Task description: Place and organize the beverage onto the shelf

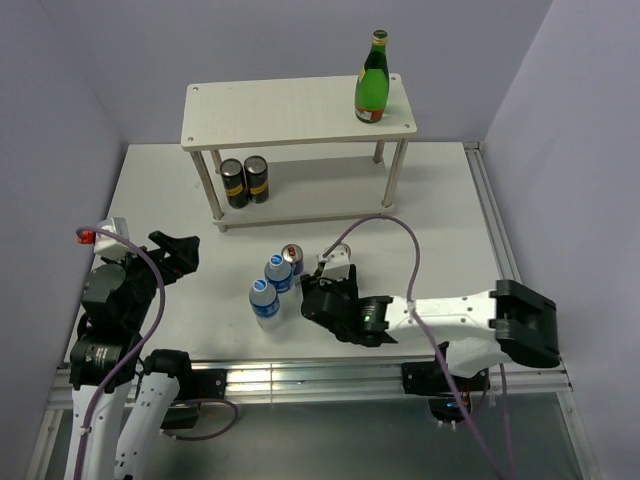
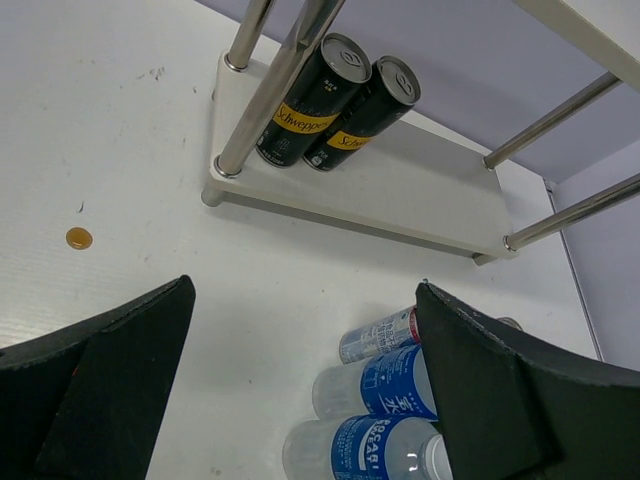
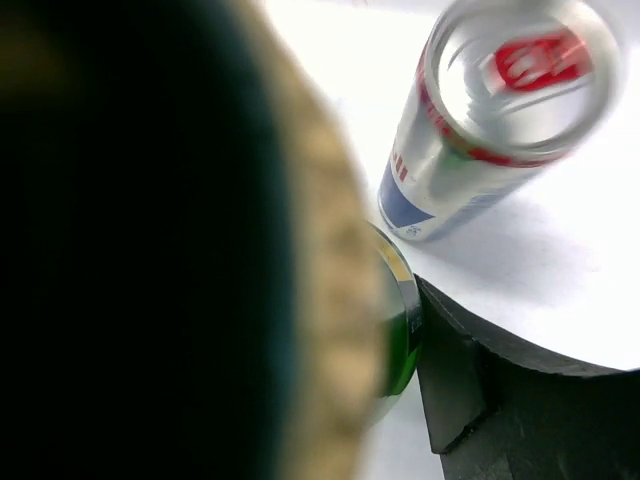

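Note:
The pale two-tier shelf (image 1: 250, 112) stands at the back. One green bottle (image 1: 372, 80) with a yellow label stands on the right of its top board. Two water bottles (image 1: 278, 272) (image 1: 264, 300) and a silver-blue can (image 1: 292, 257) stand close together at the table's middle. My right gripper (image 1: 325, 295) is just right of them, shut on a second green bottle (image 3: 400, 345). That bottle fills the right wrist view and my finger (image 3: 480, 400) presses its side; the can (image 3: 480, 130) is right beside it. My left gripper (image 1: 175, 255) is open and empty at the left.
Two black cans with yellow labels (image 1: 245, 180) stand on the left of the lower board; they also show in the left wrist view (image 2: 335, 100). The shelf's slim metal legs (image 2: 270, 90) stand in front of them. Side walls close in the table.

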